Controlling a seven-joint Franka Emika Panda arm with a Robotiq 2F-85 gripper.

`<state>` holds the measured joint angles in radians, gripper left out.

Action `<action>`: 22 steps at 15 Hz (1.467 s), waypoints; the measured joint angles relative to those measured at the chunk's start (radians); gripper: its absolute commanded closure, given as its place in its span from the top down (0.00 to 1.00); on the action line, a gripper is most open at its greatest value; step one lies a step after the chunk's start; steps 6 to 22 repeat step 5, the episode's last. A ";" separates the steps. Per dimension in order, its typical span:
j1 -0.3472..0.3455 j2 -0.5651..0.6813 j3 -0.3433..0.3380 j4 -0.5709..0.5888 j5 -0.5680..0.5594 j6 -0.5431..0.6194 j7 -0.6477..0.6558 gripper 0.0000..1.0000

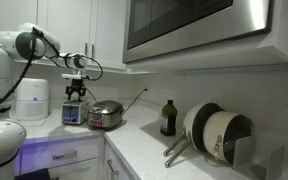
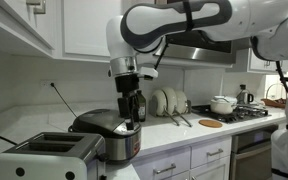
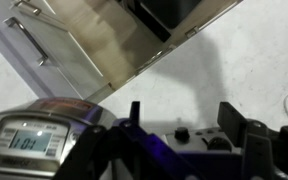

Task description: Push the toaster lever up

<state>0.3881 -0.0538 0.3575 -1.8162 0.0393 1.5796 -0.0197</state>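
Note:
The toaster (image 1: 72,115) is a small silver-grey box with a dark front face, standing on the white counter beside the round steel cooker (image 1: 106,115). It also sits low at the near edge in an exterior view (image 2: 44,155). My gripper (image 1: 75,100) hangs open and empty just above the toaster; it also shows in an exterior view (image 2: 134,117). In the wrist view the two fingers (image 3: 182,108) straddle the toaster's dark, blue-lit face (image 3: 174,150), which has a small round knob. I cannot make out the lever.
The cooker's lit display (image 3: 24,135) is close beside one finger. A taller white cylindrical appliance (image 1: 32,98) stands behind. A dark bottle (image 1: 168,117) and stacked pans (image 1: 219,135) sit further along the counter. Cabinets and a microwave hang overhead.

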 measured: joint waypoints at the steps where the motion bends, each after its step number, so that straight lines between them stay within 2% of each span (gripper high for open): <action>1: 0.000 0.057 0.001 0.052 -0.032 0.005 0.000 1.00; 5: 0.005 0.292 0.001 0.261 -0.084 0.003 -0.026 1.00; 22: 0.005 0.292 0.001 0.261 -0.084 0.003 -0.026 1.00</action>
